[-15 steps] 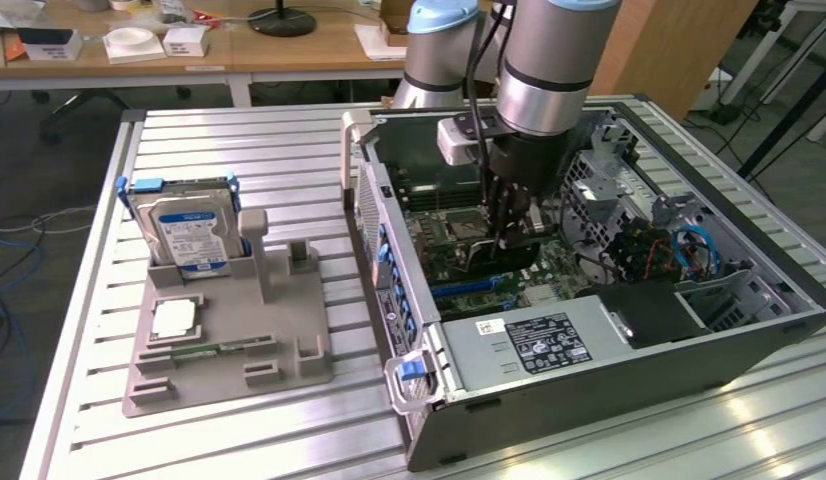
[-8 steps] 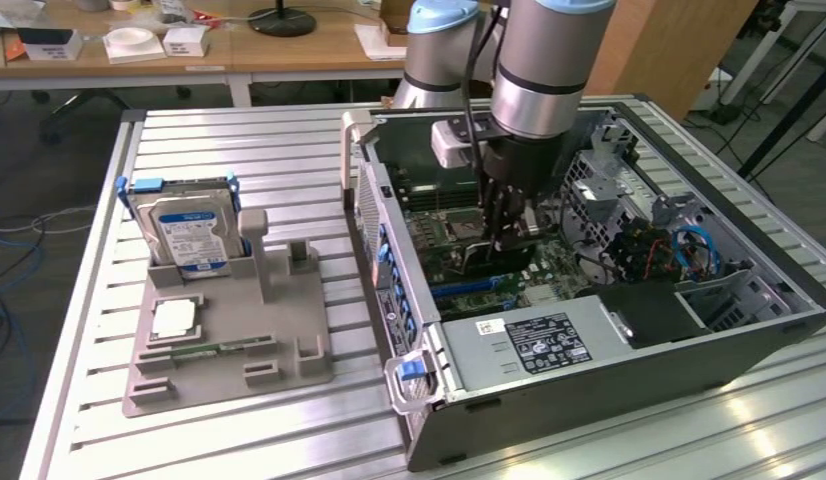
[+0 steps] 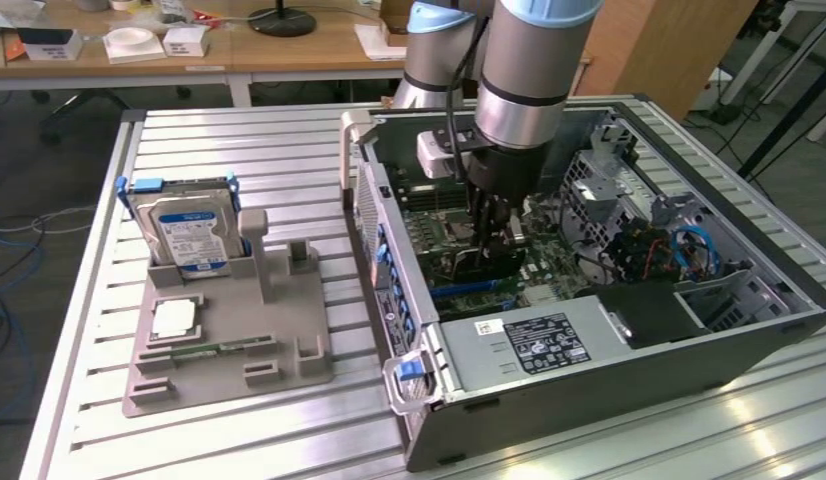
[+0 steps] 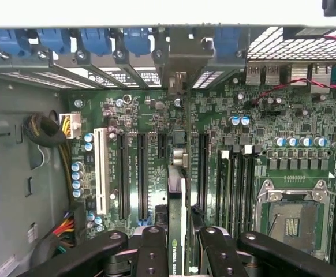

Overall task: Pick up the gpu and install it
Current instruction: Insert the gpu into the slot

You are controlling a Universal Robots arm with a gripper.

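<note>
My gripper (image 3: 495,243) reaches down into the open computer case (image 3: 386,215) and is shut on the gpu (image 3: 475,267), a dark card held on edge just above the motherboard. In the wrist view the gpu (image 4: 181,190) runs edge-on from between the black fingers (image 4: 152,254) out to its silver end bracket, which stands at the case's rear slot openings. The card hangs over the black expansion slots (image 4: 140,173), beside a white slot (image 4: 102,170). Whether its lower edge touches a slot I cannot tell. My gripper (image 4: 182,257) clamps the card from both sides.
A grey parts holder (image 3: 226,370) on the slatted table (image 3: 253,140) carries a silver hard drive (image 3: 189,232) with a blue-white label and a narrow green memory stick (image 3: 206,350). Inside the case lie the power supply (image 3: 540,342), cable bundles (image 4: 44,130) and the CPU socket (image 4: 292,214).
</note>
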